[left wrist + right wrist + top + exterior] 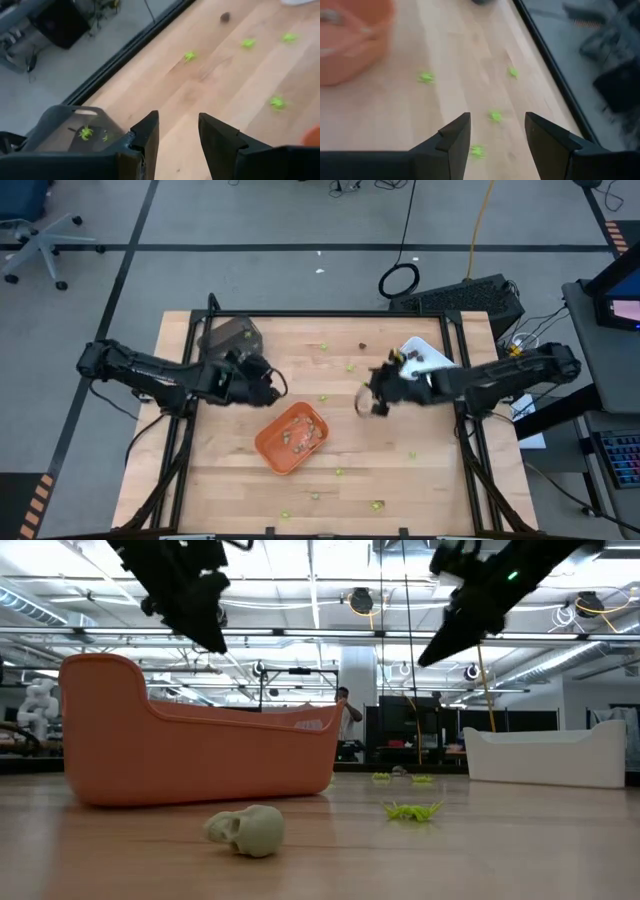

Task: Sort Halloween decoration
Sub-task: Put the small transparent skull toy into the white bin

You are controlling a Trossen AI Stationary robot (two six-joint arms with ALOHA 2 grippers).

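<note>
Dark grey tray [228, 335]: far left of the surface [330, 470], just behind the left gripper [277, 388]; in the left wrist view it lies beside the left finger, holding a lime-green piece [86, 132].

Left gripper: raised over the surface, left of centre. Fingers [145, 135] parted to a moderate gap, nothing between them. Ahead of the tips, bare wood, then scattered lime-green pieces [189, 56] and one dark brown piece [225, 17] farther out.

Orange tray [291, 436]: centre, between the two grippers and nearer the front edge; tan-grey pieces [297, 436] inside, their count unclear from above.

Tan-grey skull piece [246, 830]: low view, on the surface in front of the orange tray, a lime-green spider [412, 810] to its right.

Right gripper [374, 394]: raised, right of centre. Fingers [456, 137] parted, empty. One lime-green piece [495, 116] lies in line with the gap just beyond the tips, another [478, 150] close to the left finger's inner edge; more lie farther off.

White tray [425, 356]: far right, behind the right gripper; dark pieces appear to lie in it.
</note>
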